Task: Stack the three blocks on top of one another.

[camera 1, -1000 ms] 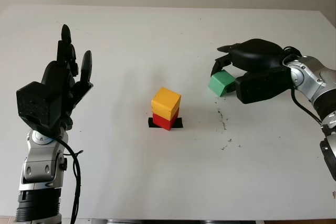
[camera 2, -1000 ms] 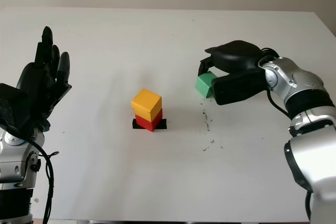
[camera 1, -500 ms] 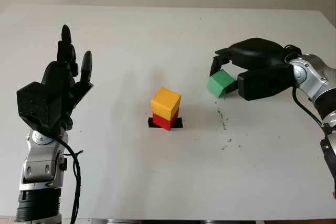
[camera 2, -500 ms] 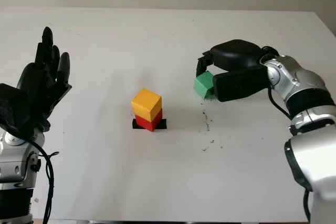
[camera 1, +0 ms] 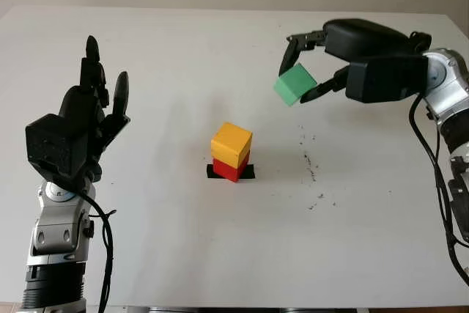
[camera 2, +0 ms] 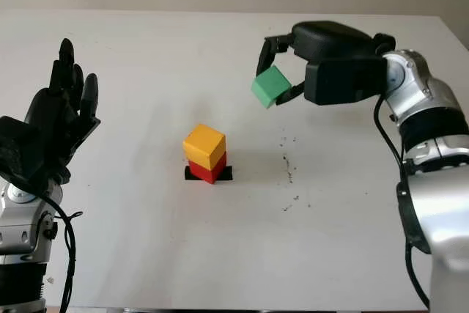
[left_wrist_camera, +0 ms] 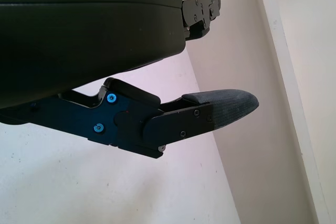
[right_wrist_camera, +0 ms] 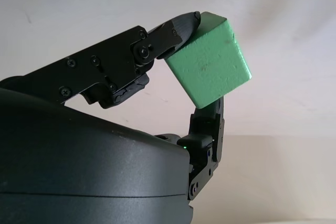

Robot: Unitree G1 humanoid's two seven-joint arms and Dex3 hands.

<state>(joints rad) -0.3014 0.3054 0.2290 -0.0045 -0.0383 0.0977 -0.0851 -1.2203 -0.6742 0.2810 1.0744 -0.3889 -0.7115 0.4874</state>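
A yellow block [camera 1: 231,144] sits on a red block [camera 1: 230,169] at the table's middle, over a strip of black tape [camera 1: 249,172]. My right hand [camera 1: 302,70] is shut on the green block [camera 1: 295,83] and holds it in the air, up and to the right of the stack. In the right wrist view the green block [right_wrist_camera: 210,66] is pinched between fingertips [right_wrist_camera: 184,25], tilted. My left hand [camera 1: 91,111] is raised at the left, open, well away from the blocks.
The white table [camera 1: 183,56] has dark specks [camera 1: 314,174] to the right of the stack. Its far edge meets a pale wall. The right forearm [camera 1: 440,93] comes in from the right side.
My right hand has lifted the green block off the table and carried it up and a little left toward the stack. The left hand and the two-block stack have not moved.
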